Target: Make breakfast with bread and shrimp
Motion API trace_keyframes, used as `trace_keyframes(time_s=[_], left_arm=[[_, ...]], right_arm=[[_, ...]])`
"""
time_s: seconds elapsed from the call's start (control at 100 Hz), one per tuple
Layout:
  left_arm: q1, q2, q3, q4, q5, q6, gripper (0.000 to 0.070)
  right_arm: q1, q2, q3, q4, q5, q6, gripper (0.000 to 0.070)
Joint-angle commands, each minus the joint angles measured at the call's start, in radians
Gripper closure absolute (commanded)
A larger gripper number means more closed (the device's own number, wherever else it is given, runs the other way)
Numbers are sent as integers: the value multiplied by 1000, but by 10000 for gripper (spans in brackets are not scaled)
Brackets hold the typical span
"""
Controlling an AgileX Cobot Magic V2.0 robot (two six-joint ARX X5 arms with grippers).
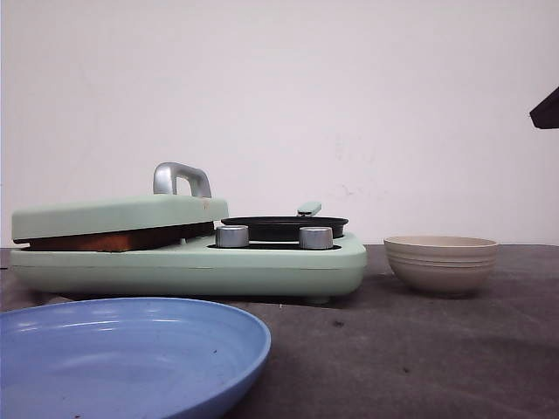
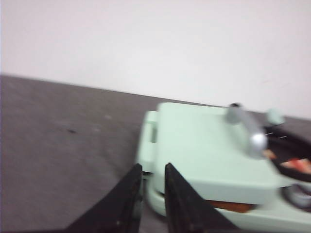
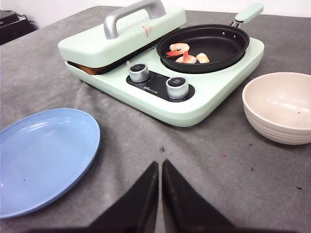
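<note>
The bread (image 1: 105,241) lies inside the mint-green breakfast maker, under its closed press lid (image 1: 113,214). Only a brown crust edge (image 3: 90,71) shows in the gap. Pink shrimp (image 3: 187,54) lie in the black pan (image 3: 218,41) on the maker's other half. My left gripper (image 2: 152,167) hovers by the lid's corner, away from the silver handle (image 2: 248,131). Its fingers stand a narrow gap apart with nothing between them. My right gripper (image 3: 160,164) is shut and empty, above the grey cloth in front of the maker.
A blue plate (image 1: 131,349) lies at the front left. A beige bowl (image 1: 441,262), empty, stands right of the maker. Two silver knobs (image 1: 232,236) face forward. A dark piece of an arm (image 1: 546,109) shows at the upper right edge.
</note>
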Motion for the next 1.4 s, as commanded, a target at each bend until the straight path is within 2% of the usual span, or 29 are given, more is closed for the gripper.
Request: trace_keyframes(time_s=[0.0,0.18,0.3,0.54,1.27,1.39], left_arm=[[16,-2,-48,72,13,75,700],[56,-2,-180,145,83,68,700],[71,-2,-179,13,121,69,700],[73,-2,-179,19,144,68,700],[72,-2,-179,18,138,68,700],[72,-2,-179,18,138,68,700]], right_arm=[[7,-3,0,14,0,10,697],[7,-3,0,14,0,10,697],[7,-3,0,14,0,10,697],[7,-3,0,16,0,10,697],[7,-3,0,13,0,10,697],[-1,-3,0,49,29,-16,697]])
